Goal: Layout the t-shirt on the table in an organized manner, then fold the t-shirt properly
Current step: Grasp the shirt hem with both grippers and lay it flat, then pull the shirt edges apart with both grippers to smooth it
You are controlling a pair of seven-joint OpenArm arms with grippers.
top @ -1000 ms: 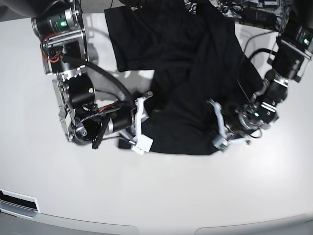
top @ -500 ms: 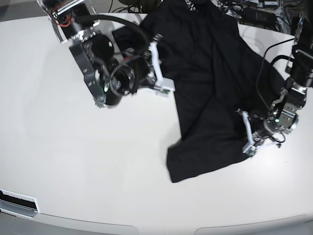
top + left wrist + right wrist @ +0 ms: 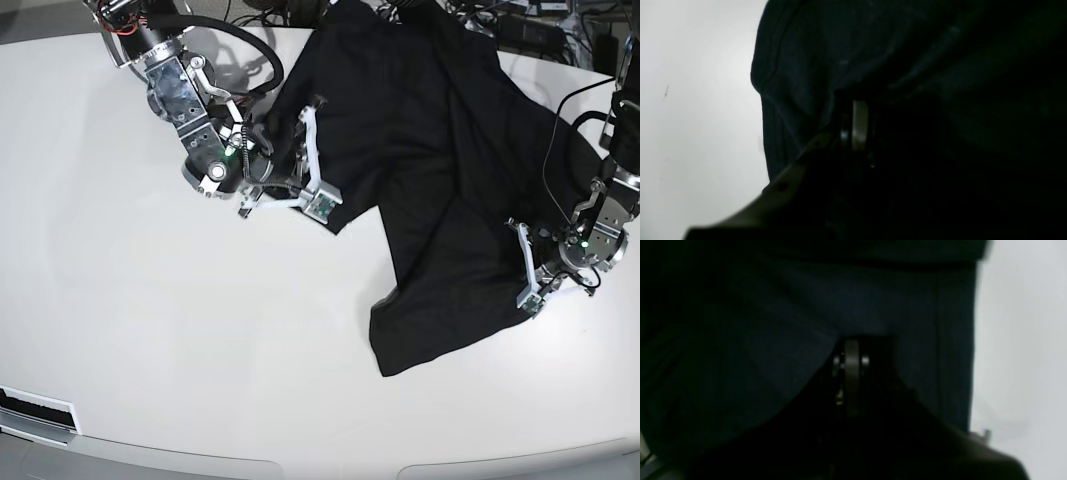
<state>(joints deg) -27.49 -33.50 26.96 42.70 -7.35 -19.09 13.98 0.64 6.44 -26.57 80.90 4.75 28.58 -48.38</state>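
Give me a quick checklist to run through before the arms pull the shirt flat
1. Right gripper on the t-shirt edge: ok, fingers straddle fabric.
2. Left gripper at the opposite edge: ok.
3. Firm pinch on cloth, both sides: cannot tell, wrist views too dark.
4. Shirt laid flat: not ok, bunched and creased.
5. Shirt fully on the table: cannot tell, its top runs past the far edge.

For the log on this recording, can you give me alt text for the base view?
A crumpled black t-shirt lies across the far right part of a glossy white table, with an arm at each side of it. The right gripper is at its left edge and the left gripper at its right edge, each apparently pinching fabric. Cables clutter the far edge.
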